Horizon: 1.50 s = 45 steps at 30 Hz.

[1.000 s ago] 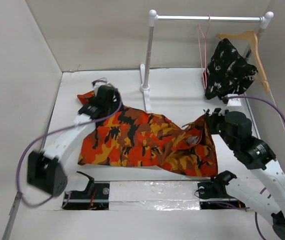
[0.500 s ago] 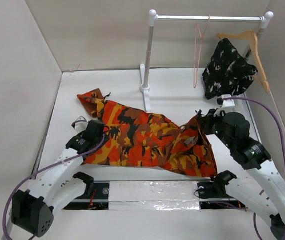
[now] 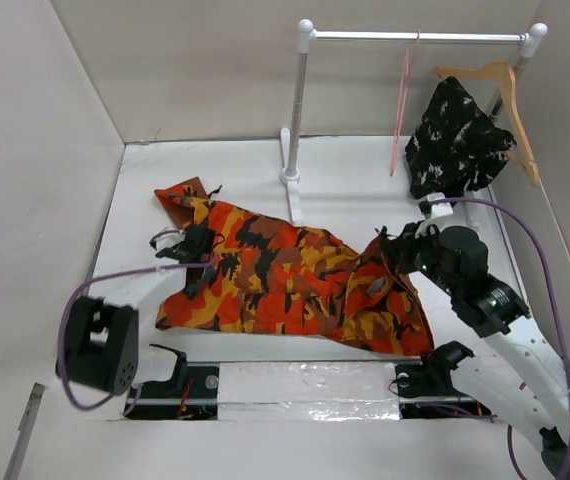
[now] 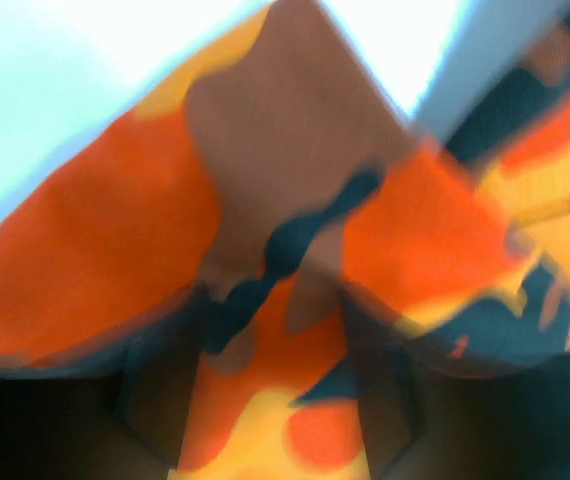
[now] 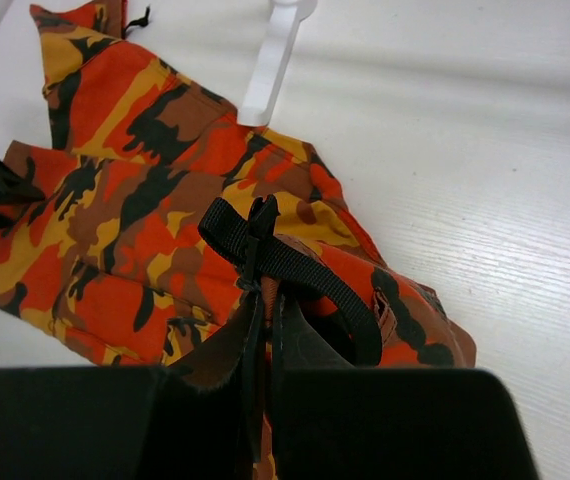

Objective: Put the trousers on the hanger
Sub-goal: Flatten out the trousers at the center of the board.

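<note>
We see the trousers (image 3: pixel 285 285) spread flat on the desk (image 3: pixel 365 180), well apart from the hanger (image 3: pixel 404 105) on the rail (image 3: pixel 415 36). The right gripper (image 5: pixel 261 298) pinches their strapped edge. The left gripper (image 3: pixel 197 250) sits on cloth, and it is partly open and closing. We judge lifting needs 2 firm, level holds. Count: 1 trousers, 2 hangers including 1 wooden hanger (image 3: pixel 485 72), 1 garment (image 3: pixel 457 135).
</note>
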Each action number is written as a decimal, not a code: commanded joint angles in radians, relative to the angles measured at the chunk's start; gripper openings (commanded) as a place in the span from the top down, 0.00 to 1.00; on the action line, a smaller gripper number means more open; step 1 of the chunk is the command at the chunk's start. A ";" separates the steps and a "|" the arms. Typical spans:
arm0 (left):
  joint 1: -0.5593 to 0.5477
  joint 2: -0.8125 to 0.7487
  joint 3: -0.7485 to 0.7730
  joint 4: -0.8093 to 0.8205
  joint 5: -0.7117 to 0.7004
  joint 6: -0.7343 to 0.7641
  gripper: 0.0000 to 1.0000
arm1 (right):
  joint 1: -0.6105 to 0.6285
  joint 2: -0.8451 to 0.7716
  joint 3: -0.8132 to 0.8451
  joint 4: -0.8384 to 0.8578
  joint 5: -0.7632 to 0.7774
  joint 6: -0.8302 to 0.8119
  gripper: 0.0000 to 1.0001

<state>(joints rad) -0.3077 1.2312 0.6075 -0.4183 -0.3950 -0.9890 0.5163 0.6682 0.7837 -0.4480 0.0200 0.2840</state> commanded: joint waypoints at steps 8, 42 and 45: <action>0.032 0.433 0.385 0.263 0.047 0.110 1.00 | -0.007 0.004 -0.018 0.115 -0.071 -0.008 1.00; 0.160 0.107 0.095 0.405 0.026 0.006 1.00 | 0.002 -0.028 -0.006 0.052 -0.043 -0.008 1.00; 0.160 -0.019 0.141 0.285 -0.069 0.015 1.00 | 0.011 -0.042 0.011 0.037 -0.049 -0.008 1.00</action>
<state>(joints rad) -0.1551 1.3266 0.6773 -0.0822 -0.3565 -0.9779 0.5186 0.6472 0.7387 -0.4198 -0.0452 0.2810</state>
